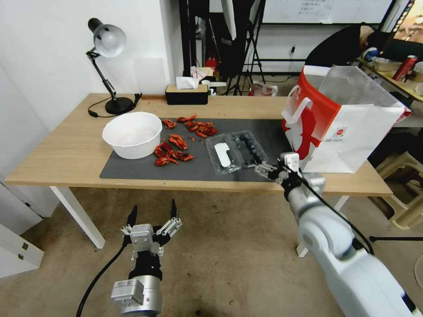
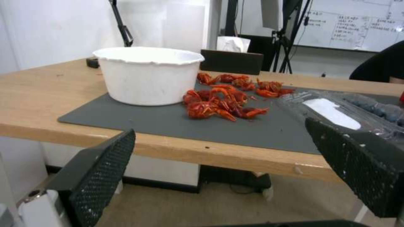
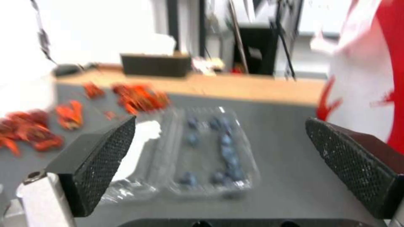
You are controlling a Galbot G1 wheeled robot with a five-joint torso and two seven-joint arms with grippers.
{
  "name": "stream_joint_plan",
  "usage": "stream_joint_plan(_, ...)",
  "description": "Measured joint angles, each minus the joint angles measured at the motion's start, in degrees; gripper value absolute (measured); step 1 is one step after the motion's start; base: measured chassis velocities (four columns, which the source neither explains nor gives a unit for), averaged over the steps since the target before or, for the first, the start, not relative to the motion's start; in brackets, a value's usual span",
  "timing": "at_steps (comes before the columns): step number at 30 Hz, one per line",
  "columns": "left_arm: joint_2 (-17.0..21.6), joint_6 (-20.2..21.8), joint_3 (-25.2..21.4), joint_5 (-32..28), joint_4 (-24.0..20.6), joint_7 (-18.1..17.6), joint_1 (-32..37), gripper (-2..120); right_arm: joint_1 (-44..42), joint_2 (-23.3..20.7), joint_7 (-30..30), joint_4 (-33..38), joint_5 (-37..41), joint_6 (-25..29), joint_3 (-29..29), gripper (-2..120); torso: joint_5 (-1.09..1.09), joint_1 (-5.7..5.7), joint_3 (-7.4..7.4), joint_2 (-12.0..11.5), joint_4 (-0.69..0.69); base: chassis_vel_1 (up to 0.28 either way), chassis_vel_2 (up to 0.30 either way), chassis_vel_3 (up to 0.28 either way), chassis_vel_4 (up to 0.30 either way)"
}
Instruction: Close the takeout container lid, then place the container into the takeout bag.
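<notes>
Head view: the small clear plastic clamshell takeout container (image 1: pixel 249 149) of blueberries lies open on the bench's grey mat (image 1: pixel 145 169), its label-stickered lid (image 1: pixel 222 155) flat beside it, near the red-and-white takeout bag (image 1: pixel 343 127). The right gripper (image 1: pixel 266 169) nears it, released; the left gripper (image 1: pixel 153 212) is held released in front of the bench. Closing has not begun, and the next move likely calls for folding the lid over.

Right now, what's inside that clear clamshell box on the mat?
The takeout container lies open, holding dark blueberries in loose rows. Its lid, folded flat beside it, bears a white label. No gripper covers it; the right gripper hovers open at its near edge.

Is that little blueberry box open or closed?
Open: the takeout container lies flat on the mat, its labelled lid spread beside the berries.
</notes>
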Motion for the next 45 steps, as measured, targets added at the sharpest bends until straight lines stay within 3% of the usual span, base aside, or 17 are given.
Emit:
stream_joint_plan(5,0.00,0.00,0.19,-0.55,0.36,0.08,-0.33,100,-4.30,-0.33,-5.67,-1.76,-0.13,11.58,3.28,100,0.00,0.00,0.00,0.00,0.01,0.000,0.000,0.000,0.000)
stream_joint_plan(14,0.00,1.01,0.73,-4.17,0.83,0.72,-1.92,100,-13.91,0.34,-15.62,-3.57,2.77,21.99,11.86,100,0.00,0.00,0.01,0.00,0.00,0.000,0.000,0.000,0.000)
stream_joint_plan(18,0.00,1.62,1.49,-5.83,1.42,0.77,-3.01,100,-17.68,1.31,-19.47,-4.16,4.78,24.24,14.82,100,-0.01,0.00,0.01,0.00,0.01,0.000,0.000,0.000,0.000)
stream_joint_plan(24,0.00,0.63,2.11,-10.59,1.78,0.72,-3.75,100,-19.80,2.06,-20.43,-6.06,5.40,26.21,15.03,100,-0.01,0.00,0.01,0.00,0.00,0.000,0.000,0.000,0.000)
stream_joint_plan(26,0.03,0.05,2.96,-16.35,1.30,1.03,-4.53,100,-19.89,2.27,-20.72,-7.14,5.44,27.01,13.46,100,0.01,0.00,0.01,0.00,0.04,0.000,0.000,0.000,0.000)
stream_joint_plan(27,0.03,0.05,2.96,-16.35,1.30,1.03,-4.53,100,-19.89,2.27,-20.72,-7.14,5.44,27.01,13.46,100,0.01,0.00,0.01,0.00,0.04,0.000,0.000,0.000,0.000)
stream_joint_plan(30,0.17,0.54,4.25,-24.36,1.71,1.57,-7.39,100,-21.61,3.24,-21.45,-7.23,5.37,27.65,13.42,100,0.01,0.00,0.01,0.00,-0.01,0.000,0.000,0.000,0.000)
stream_joint_plan(31,0.17,0.54,4.25,-24.36,1.71,1.57,-7.39,100,-21.61,3.24,-21.45,-7.23,5.37,27.65,13.42,100,0.01,0.00,0.01,0.00,-0.01,0.000,0.000,0.000,0.000)
stream_joint_plan(34,0.30,0.80,5.33,-35.88,3.95,1.67,-11.26,100,-23.65,4.10,-21.64,-6.69,4.41,28.08,13.69,100,0.00,0.00,0.01,0.00,0.02,0.000,0.000,0.000,0.000)
stream_joint_plan(37,0.97,0.66,6.85,-41.34,5.94,2.14,-13.60,100,-24.83,4.69,-21.52,-6.28,3.67,28.20,13.83,100,0.00,0.00,0.01,0.00,0.00,0.000,0.000,0.000,0.000)
stream_joint_plan(45,1.72,1.55,9.15,-46.23,8.29,4.59,-17.27,100,-25.94,5.61,-20.62,-5.16,1.96,27.32,14.29,100,-0.01,0.00,0.01,0.00,0.01,0.000,0.000,0.000,0.000)
